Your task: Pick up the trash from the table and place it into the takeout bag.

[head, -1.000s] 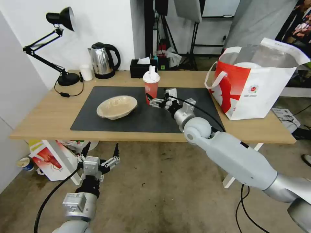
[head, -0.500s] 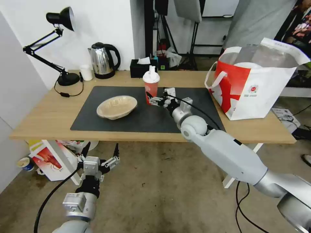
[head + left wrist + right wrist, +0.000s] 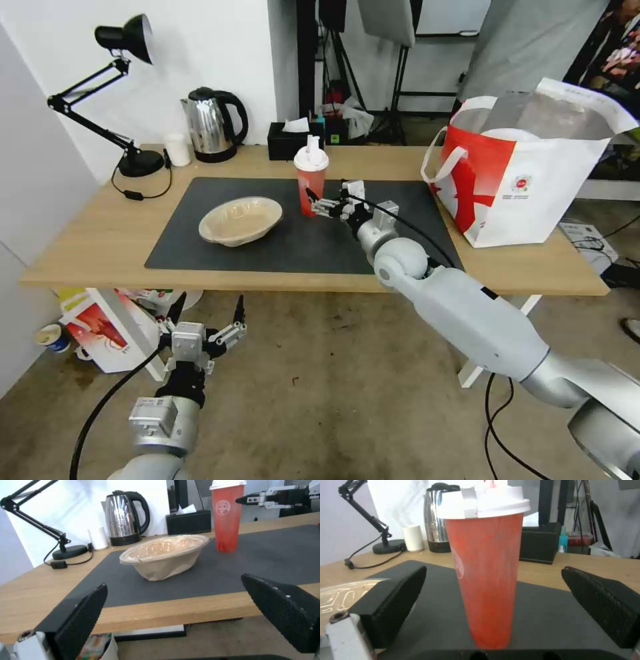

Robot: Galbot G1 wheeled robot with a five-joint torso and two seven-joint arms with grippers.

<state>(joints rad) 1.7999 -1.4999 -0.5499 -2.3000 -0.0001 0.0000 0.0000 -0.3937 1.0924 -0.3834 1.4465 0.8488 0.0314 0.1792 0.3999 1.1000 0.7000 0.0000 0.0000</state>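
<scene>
Right gripper (image 3: 319, 204) spread wide at the red drink cup (image 3: 311, 179), which stands upright on the dark mat (image 3: 267, 247); whether the pads touch the cup is unclear. Its lid top is cut off in the right wrist view. Beige oval bowl (image 3: 240, 221) sits alongside. Left gripper (image 3: 203, 319) hangs open below the table (image 3: 87, 247). Takeout bag (image 3: 527, 180) stands at the table's right end.

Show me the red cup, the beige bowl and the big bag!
red cup (image 3: 486, 580), right wrist view, middle of its side.
beige bowl (image 3: 240, 220), head view, inside.
big bag (image 3: 533, 193), head view, white front.
</scene>
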